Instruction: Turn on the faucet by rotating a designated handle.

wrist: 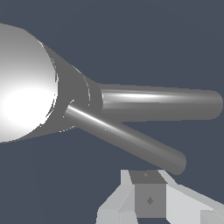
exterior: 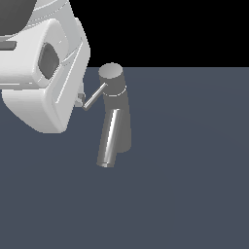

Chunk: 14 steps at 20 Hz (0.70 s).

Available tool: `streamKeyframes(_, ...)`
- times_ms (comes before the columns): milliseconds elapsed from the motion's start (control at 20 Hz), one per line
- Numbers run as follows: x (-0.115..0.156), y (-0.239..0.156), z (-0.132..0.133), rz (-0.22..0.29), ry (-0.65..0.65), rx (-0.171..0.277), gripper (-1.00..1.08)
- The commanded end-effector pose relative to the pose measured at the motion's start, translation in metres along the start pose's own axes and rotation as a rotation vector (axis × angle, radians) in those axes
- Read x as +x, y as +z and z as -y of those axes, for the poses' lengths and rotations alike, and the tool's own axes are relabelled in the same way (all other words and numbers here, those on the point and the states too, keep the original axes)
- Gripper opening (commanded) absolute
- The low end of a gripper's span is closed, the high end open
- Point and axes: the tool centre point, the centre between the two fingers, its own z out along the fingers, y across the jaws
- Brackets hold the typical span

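The grey faucet [exterior: 120, 104] stands upright in the middle of the exterior view, its shiny spout [exterior: 109, 140] slanting down toward the front. The thin handle [exterior: 96, 97] sticks out from under the round cap toward the exterior view's left. My white gripper [exterior: 80, 100] sits at the handle's outer end, its small fingertips right beside the rod's tip. In the wrist view the faucet cap [wrist: 24, 87] is close up, with the spout [wrist: 162, 104] and the handle [wrist: 127, 139] spreading away from it. The gripper [wrist: 148, 194] lies just beyond the handle's tip, fingers together, holding nothing.
The faucet stands on a flat dark blue-grey floor [exterior: 194, 185]. The bulky white hand and arm [exterior: 44, 73] fill the upper part of the exterior view's left.
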Motion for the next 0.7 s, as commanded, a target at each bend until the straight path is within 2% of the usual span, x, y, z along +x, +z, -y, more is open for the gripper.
streamKeyframes(0, 0.014, 0.003, -0.008, -0.015, 0.020, -0.014, -1.00)
streamKeyframes(50, 0.002, 0.000, -0.001, -0.002, 0.002, 0.000, -1.00)
streamKeyframes(650, 0.030, 0.001, -0.006, -0.006, 0.008, -0.005, -1.00)
